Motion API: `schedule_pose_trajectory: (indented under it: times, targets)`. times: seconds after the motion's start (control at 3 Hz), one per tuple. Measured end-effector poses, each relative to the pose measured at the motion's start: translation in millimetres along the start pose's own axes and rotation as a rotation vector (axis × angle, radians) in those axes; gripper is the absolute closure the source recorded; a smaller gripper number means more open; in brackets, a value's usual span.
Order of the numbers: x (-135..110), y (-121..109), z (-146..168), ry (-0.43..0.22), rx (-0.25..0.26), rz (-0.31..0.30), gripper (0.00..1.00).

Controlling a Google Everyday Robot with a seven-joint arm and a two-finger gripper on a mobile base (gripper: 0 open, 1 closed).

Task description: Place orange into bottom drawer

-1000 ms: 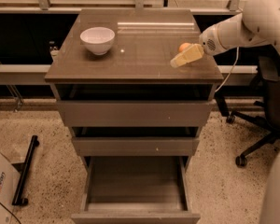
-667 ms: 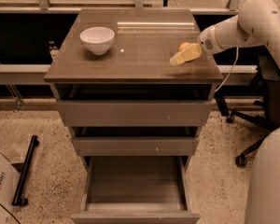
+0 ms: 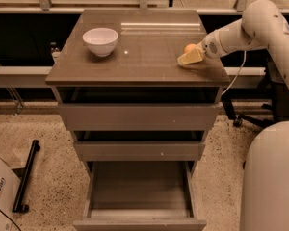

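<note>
The orange [image 3: 190, 47] sits on the cabinet top [image 3: 144, 57] near its right edge. My gripper [image 3: 190, 57] reaches in from the right along the white arm [image 3: 241, 32]. It is low over the top, right against the near side of the orange, and hides part of it. The bottom drawer [image 3: 139, 189] is pulled out at the foot of the cabinet, with its grey tray bare inside. The two shallower drawers above it, the top drawer [image 3: 137, 117] and the middle drawer [image 3: 139, 150], are slightly ajar.
A white bowl [image 3: 100, 41] stands at the left of the cabinet top. A cardboard box [image 3: 1, 196] and a black bar [image 3: 27, 174] lie on the floor at left. An office chair base [image 3: 245, 119] is at right. My white robot body [image 3: 272, 177] fills the lower right.
The arm has shifted a little, and the orange still shows just behind the gripper, as before. The bowl and the drawers have not moved.
</note>
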State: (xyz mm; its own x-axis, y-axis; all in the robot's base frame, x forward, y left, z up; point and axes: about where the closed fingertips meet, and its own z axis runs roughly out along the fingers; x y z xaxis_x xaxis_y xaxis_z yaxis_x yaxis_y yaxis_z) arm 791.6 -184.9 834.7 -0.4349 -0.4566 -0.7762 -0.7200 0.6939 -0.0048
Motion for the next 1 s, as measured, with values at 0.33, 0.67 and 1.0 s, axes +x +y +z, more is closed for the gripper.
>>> schedule_pose_trajectory:
  times: [0.33,0.67,1.0]
  targets:
    - [-2.1,3.9,-15.3,0.004,0.009,-0.026,0.72]
    - [-22.5,38.6,-50.8,-0.014,0.006,-0.133,0.96]
    - [-40.8,130.2,-115.7,-0.072,-0.054,-0.239,1.00]
